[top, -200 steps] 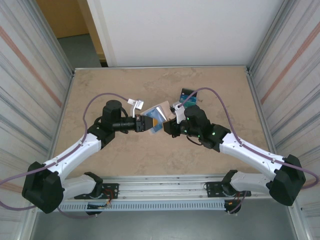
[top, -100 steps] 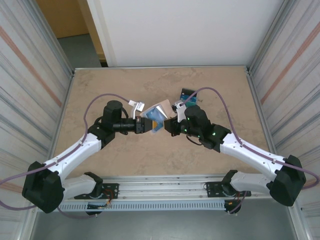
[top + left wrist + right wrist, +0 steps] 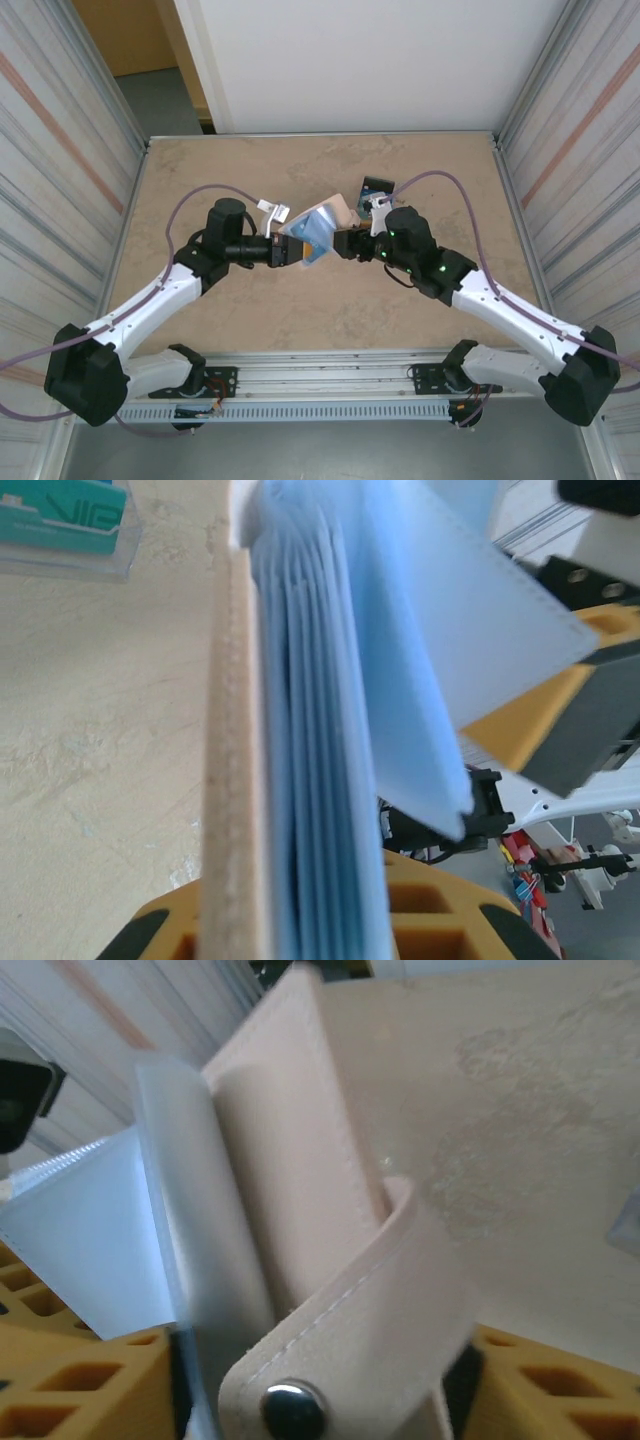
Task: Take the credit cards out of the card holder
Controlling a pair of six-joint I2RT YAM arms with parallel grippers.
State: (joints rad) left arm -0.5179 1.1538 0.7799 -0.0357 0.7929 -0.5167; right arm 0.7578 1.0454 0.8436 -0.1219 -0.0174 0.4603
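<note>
The tan table (image 3: 200,310) is carrying both arms, which are meeting over its middle. The left gripper (image 3: 293,250) is clamping tightly on one edge of the beige card holder (image 3: 320,222), keeping it open between the two grippers with its light blue sleeves (image 3: 330,730) fanning out. The right gripper (image 3: 320,1390) is standing with its fingers (image 3: 80,1390) spread wide, one on either side of the holder's tab (image 3: 380,1290). A clear box (image 3: 375,187) with a teal card (image 3: 65,515) is lying on the table just beyond. A metal snap (image 3: 293,1410) is showing on the tab.
</note>
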